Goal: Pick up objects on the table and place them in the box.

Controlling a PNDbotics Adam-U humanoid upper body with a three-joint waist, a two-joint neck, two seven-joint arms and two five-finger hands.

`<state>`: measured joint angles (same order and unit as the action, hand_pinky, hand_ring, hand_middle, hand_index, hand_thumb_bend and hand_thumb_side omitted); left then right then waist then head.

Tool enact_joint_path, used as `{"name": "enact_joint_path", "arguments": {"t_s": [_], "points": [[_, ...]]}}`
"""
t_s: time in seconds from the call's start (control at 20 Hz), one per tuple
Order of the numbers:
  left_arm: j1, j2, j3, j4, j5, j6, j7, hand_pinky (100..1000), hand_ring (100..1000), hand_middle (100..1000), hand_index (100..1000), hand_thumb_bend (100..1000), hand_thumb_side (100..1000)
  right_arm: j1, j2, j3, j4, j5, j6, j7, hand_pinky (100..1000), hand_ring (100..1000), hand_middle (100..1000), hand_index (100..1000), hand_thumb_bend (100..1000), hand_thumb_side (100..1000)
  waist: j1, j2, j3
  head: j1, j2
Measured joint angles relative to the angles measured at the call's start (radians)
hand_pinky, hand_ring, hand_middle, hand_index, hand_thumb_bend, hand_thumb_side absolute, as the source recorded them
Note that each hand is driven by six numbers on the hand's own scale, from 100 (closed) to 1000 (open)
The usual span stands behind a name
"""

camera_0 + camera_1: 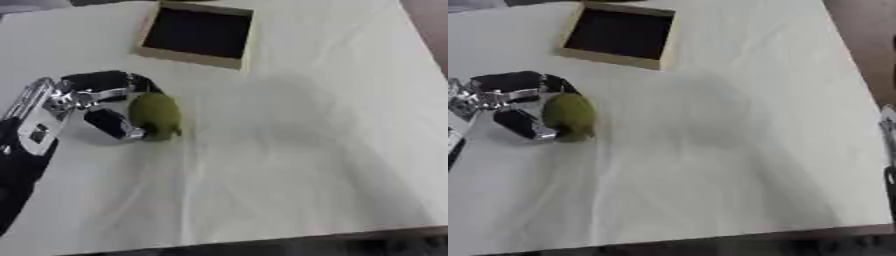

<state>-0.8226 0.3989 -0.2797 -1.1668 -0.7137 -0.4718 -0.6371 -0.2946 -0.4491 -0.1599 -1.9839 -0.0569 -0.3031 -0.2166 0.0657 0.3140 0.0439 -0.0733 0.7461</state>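
Green fruit: dull green, oval, pear-like fruit (155, 115) on the white cloth-covered table (297, 165), left of centre, long axis roughly sideways in the view, narrow tip toward the right.
Left hand: black-and-silver left hand (96, 100) comes in from the left side, fingers (103, 80) curled over the far side of the fruit and thumb (112, 124) curled at its near-left side, so the hand cups it; contact looks made, lift not yet visible, fruit seems to sit on the cloth.
Right hand: only a dark sliver (888, 150) at the right edge of the right eye view; cannot tell its state.
Box: shallow square wooden box with dark inside (147, 27) at the far side of the table, empty as far as visible, well apart from the fruit.
Key relation: box lies beyond and slightly right of the fruit; left hand is the nearer one by far.
Step judged: grasp nearly set, 1 object to carry; next move likely lift, then carry forward-right over the box rim.
Risk: rounded fruit may roll out between thumb and fingers.
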Motion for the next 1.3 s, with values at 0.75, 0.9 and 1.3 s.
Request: {"name": "enact_joint_path", "arguments": {"t_s": [0.75,0.9,1.3], "points": [[0.031,0.006,-0.012,-0.138,0.085,0.000,0.000,530,513,545,651,100,217,0.001,0.009,-0.001,0.000,0.000,0.005,-0.005,796,737,595,766,100,559,0.000,0.000,0.005,-0.007,0.000],[0.030,0.007,-0.008,-0.169,0.099,-0.002,0.002,525,506,548,648,100,214,0.002,0.009,-0.001,0.000,0.000,0.005,-0.005,796,737,594,766,100,558,0.000,0.000,0.005,-0.007,-0.001],[-0.026,0.035,0.010,-0.222,0.112,-0.035,0.035,521,503,582,655,100,191,-0.005,0.009,-0.001,0.000,-0.002,0.002,-0.007,795,735,595,766,100,546,-0.005,0.008,-0.003,0.001,-0.002]]}}
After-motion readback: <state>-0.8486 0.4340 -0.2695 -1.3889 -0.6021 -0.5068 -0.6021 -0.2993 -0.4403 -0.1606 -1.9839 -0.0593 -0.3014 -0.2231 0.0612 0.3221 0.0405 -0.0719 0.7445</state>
